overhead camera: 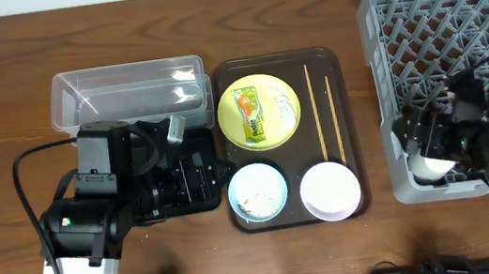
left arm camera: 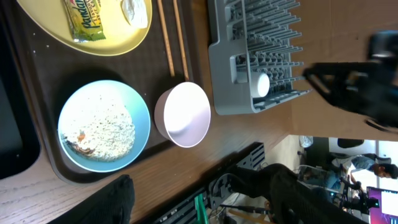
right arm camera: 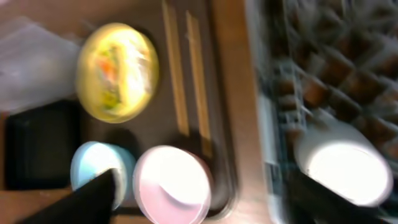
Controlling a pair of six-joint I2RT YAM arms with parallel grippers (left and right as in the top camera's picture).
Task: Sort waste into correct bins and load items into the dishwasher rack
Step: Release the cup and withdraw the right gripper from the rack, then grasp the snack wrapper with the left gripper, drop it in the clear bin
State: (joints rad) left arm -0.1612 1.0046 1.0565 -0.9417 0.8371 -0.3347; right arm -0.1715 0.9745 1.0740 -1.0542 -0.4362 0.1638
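The pale-yellow plate (overhead camera: 261, 85) on the brown tray holds the snack wrapper (overhead camera: 253, 117) and a white scrap (overhead camera: 287, 105). Two chopsticks (overhead camera: 322, 113) lie to its right. The light-blue bowl (overhead camera: 257, 192) holds rice-like food bits (left arm camera: 102, 127). The white bowl (overhead camera: 330, 190) is empty. My left gripper (left arm camera: 199, 208) is open and empty, above the black container (overhead camera: 196, 183), left of the blue bowl. My right gripper (right arm camera: 211, 205) is open, over the near left corner of the grey rack (overhead camera: 462, 61). The clear tub (overhead camera: 125, 91) is empty.
A white cup (overhead camera: 433, 166) stands in the rack's near left corner and also shows in the right wrist view (right arm camera: 342, 162). The brown tray (overhead camera: 347, 123) sits between the bins and the rack. The right wrist view is blurred.
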